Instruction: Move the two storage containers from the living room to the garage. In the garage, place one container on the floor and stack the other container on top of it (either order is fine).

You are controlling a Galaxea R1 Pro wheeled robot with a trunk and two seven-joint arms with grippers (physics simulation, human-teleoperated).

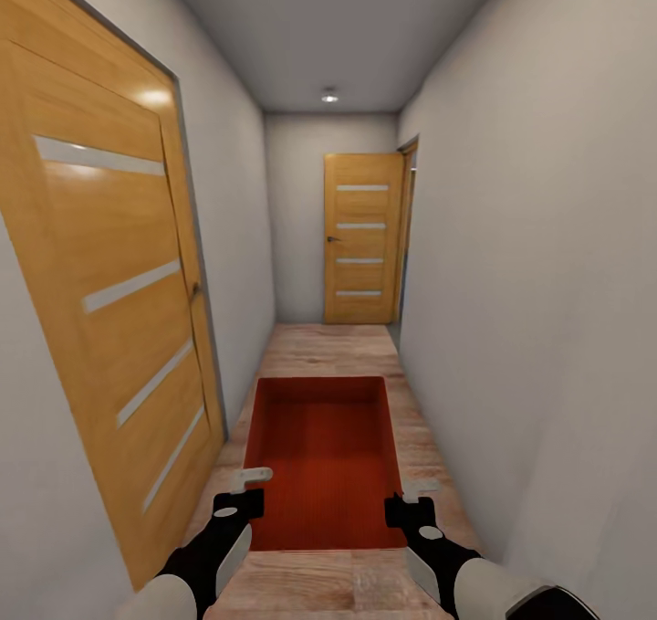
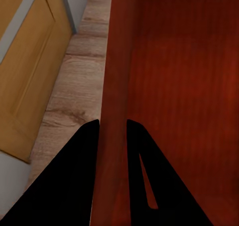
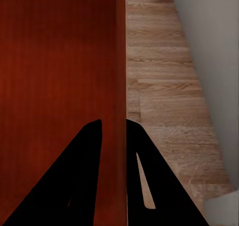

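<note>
Wood plank floor (image 1: 333, 351) lines a narrow grey-walled corridor (image 1: 538, 236).

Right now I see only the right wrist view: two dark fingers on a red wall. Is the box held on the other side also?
Observer: Yes. The left gripper clamps the opposite wall of the storage container.
Operator: What is ahead of me?
Observer: A narrow corridor ending at a wooden door that stands ajar.
Operator: Anything near my left side?
Observer: Another wooden door, shut, close beside the left arm.
</note>
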